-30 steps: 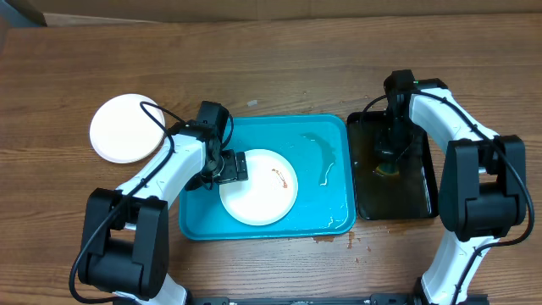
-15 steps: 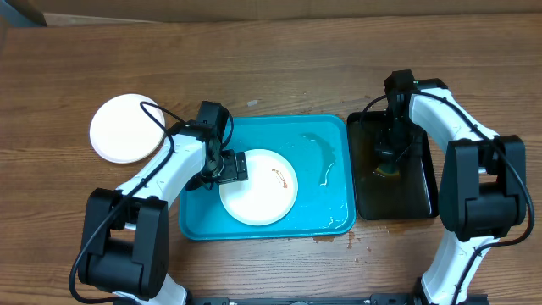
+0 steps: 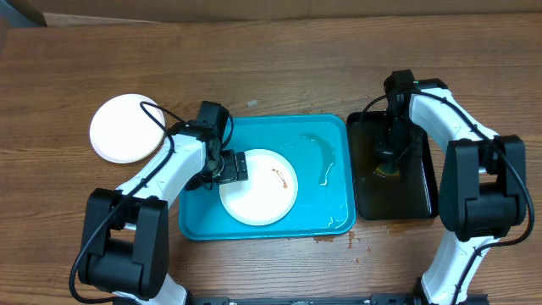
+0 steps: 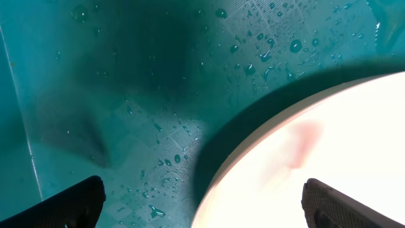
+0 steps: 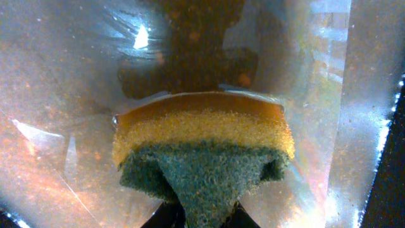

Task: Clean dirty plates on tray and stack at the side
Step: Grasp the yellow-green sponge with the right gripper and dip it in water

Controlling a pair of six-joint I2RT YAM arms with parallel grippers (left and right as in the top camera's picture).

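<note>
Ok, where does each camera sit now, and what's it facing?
Overhead: fixed above the table, facing down; left arm, right arm, blue tray, black tray, smeared plate, second plate.
Left wrist: faces down at the smeared plate's edge in the tray; own fingertips at bottom corners.
Right wrist: faces down at the sponge in the black tray; right hand barely shows.
Shared: smeared plate, overhead and left wrist.

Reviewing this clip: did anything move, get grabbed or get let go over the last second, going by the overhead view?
Nothing visibly changed. The left claw stays open at the left edge of the smeared plate in the turquoise tray. The right claw stays shut on the sponge over the black tray. The other plate stays on the table.
</note>
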